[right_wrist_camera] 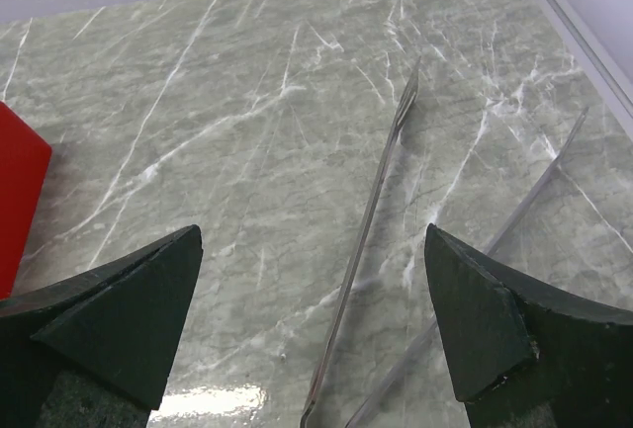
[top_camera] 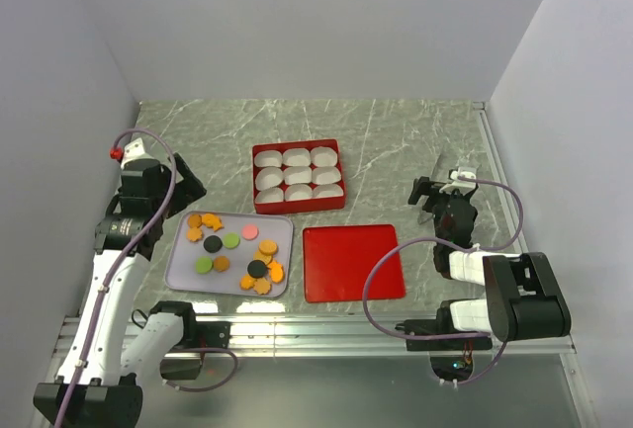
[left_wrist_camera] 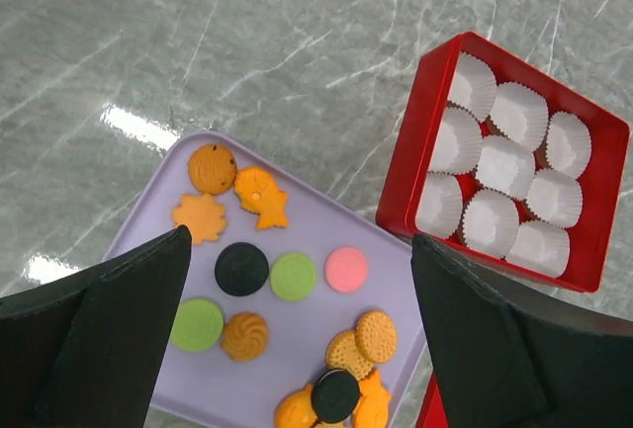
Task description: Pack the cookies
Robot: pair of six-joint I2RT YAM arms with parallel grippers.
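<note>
The cookies (top_camera: 212, 244) lie on a lavender tray (top_camera: 178, 268): orange flower and round ones, green, black and pink discs. In the left wrist view I see a pink disc (left_wrist_camera: 346, 269), a green disc (left_wrist_camera: 294, 276), a black disc (left_wrist_camera: 241, 269) and an orange flower cookie (left_wrist_camera: 199, 217). My left gripper (top_camera: 188, 196) (left_wrist_camera: 302, 240) hangs open above the tray's left part, holding nothing. My right gripper (top_camera: 442, 189) (right_wrist_camera: 312, 235) stands open at the right, over bare marble and a pair of thin tongs (right_wrist_camera: 381, 201).
A red box (top_camera: 254, 171) (left_wrist_camera: 406, 171) behind the tray holds several white paper cups (left_wrist_camera: 504, 166). A flat red lid (top_camera: 353, 262) lies right of the tray. A metal rail (top_camera: 326, 329) runs along the near edge. White walls enclose the table.
</note>
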